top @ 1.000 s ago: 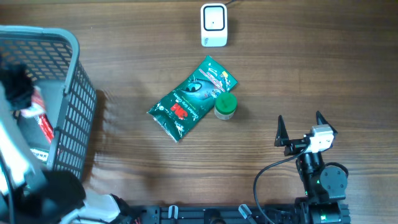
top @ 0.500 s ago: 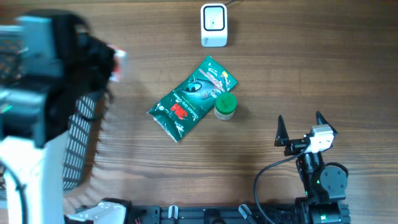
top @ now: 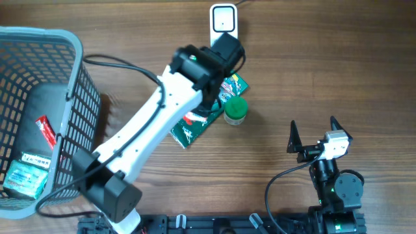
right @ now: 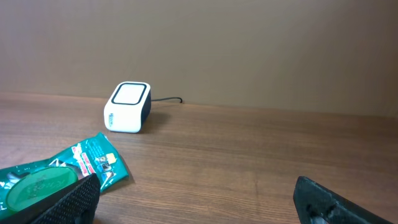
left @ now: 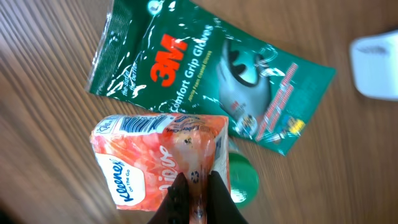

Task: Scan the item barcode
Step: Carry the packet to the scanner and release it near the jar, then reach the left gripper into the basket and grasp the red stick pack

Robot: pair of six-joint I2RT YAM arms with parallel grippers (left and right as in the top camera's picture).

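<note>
I'm in the carry step: my left gripper (left: 198, 198) is pinched tight on a fold of the Kleenex tissue pack (left: 149, 162), which hangs from my fingers above the 3M gloves packet (left: 205, 74) and the green-lidded jar (left: 242, 180). The barcode scanner (top: 223, 26) stands just beyond them, near my wrist. Next, I judge, I must set the pack down by the jar and let it go. My right gripper (top: 313, 127) sits well apart, jaws wide, holding nothing.
</note>
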